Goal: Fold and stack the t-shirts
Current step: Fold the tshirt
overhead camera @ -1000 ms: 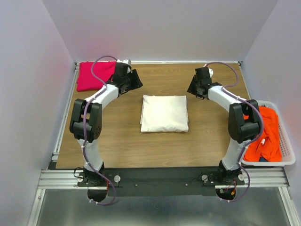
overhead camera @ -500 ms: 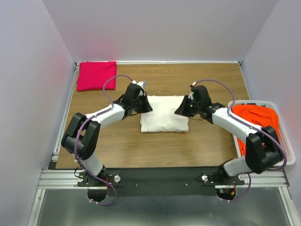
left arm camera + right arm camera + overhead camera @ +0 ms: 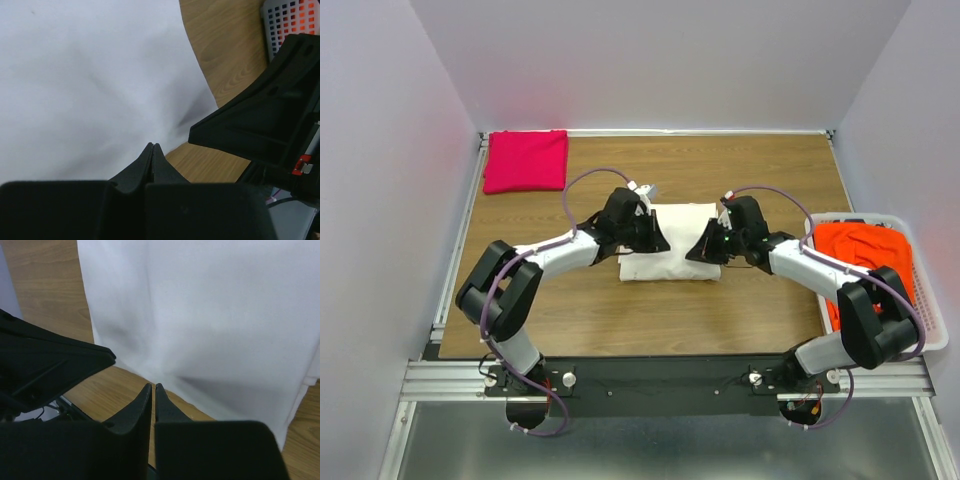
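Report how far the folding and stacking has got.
Done: pink shirt folded at the far left corner, white shirt folded mid-table. In hand: the left gripper and right gripper, both shut, are close together over the white shirt. Left: the orange shirt, crumpled in the basket; nothing is stacked.

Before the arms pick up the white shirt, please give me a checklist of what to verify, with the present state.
1. White shirt folded flat: ok.
2. Left gripper open: not ok, fingers together.
3. Right gripper open: not ok, fingers together.
4. Grippers' contact with that shirt: cannot tell.
5. Pink shirt folded, top free: ok.
6. Orange shirt folded: not ok, crumpled in the basket.
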Controlling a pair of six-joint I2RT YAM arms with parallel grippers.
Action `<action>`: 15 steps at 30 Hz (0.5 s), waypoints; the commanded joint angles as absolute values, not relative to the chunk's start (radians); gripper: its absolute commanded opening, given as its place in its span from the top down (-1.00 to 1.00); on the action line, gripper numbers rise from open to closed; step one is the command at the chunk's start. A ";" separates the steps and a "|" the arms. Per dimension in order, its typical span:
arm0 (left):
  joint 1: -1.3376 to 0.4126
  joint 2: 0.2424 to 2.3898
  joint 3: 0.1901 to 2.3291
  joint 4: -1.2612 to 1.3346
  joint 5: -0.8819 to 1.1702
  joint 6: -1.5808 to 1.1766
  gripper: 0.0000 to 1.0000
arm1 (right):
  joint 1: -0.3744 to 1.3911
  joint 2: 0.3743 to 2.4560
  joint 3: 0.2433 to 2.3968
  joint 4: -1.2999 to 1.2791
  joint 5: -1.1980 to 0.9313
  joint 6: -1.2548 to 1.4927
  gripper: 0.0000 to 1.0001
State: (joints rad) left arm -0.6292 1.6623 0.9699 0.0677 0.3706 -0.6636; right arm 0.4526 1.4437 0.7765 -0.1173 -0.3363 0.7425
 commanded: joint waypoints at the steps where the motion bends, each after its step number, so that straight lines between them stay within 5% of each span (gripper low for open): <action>1: -0.661 1.716 0.947 0.110 0.416 -0.675 1.00 | 0.459 1.470 0.746 -0.078 -0.364 0.753 0.76; 15: -0.684 1.822 0.885 0.121 0.347 -0.666 1.00 | 0.459 1.506 0.637 -0.077 -0.186 0.769 0.78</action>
